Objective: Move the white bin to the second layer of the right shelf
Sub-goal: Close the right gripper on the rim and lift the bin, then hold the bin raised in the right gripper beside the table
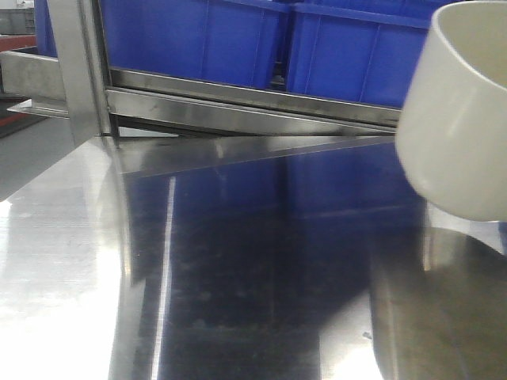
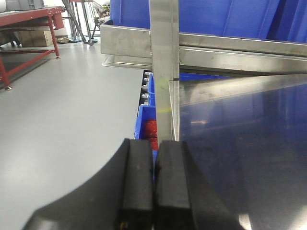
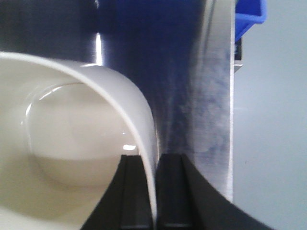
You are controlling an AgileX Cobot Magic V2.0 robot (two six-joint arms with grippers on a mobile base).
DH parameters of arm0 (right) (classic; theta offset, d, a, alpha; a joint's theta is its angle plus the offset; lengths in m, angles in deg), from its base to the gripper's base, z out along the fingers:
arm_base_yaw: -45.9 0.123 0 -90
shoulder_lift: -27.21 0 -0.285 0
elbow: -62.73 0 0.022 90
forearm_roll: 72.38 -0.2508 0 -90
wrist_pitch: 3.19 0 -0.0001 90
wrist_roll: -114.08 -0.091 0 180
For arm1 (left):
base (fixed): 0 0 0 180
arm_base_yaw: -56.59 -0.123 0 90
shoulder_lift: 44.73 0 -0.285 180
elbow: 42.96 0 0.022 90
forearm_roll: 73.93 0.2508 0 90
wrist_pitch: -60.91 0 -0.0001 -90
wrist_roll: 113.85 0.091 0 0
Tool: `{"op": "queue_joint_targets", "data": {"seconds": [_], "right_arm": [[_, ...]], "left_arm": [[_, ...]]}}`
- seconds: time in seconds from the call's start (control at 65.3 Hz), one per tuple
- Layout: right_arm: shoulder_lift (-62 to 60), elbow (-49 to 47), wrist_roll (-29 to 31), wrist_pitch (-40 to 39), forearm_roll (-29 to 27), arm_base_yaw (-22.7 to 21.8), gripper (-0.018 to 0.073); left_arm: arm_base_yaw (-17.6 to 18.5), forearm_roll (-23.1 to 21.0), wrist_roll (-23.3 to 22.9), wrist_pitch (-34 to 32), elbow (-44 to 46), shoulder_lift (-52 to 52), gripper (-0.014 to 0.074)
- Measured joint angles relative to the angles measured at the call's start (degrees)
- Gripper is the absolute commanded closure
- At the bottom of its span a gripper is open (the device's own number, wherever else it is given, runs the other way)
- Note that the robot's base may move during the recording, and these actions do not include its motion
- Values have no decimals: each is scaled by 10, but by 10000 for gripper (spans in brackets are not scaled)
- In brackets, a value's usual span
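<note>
**The white bin is held up by its rim, on the right side over the table**

The right gripper pinches the thin wall of the white bin, one pad inside and one outside. The bin is empty, so it is likely light. Its plastic looks stiff, smooth and shiny, so it may slip or swing when held by one edge; a grip low on the rim wall seems best. Only the right wrist view shows this grip and the bare inside. The front view shows the outside instead: the bin looks tipped and lifted off the steel tabletop, with blue crates on the rack behind. The left wrist view shows the left gripper, pads pressed together with nothing between them.
</note>
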Motion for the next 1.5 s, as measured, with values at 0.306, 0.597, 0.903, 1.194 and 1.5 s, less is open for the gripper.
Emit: {"op": "queue_joint_targets", "data": {"seconds": [0.306,0.597,0.903,1.194,1.5], "right_arm": [[-155,102,-6,-45,4,-2,483],[-299,179,-50,-46,30,-2,483],[-359,202,-67,-28,51,-2,483],[-359,202,-68,-28,51,-2,483],[-359,203,-68,-28,51,-2,483]], "left_arm": [[0,0,0,0,0,0,512],[0,0,0,0,0,0,512],[0,0,0,0,0,0,512],[0,0,0,0,0,0,512],[0,0,0,0,0,0,512]]}}
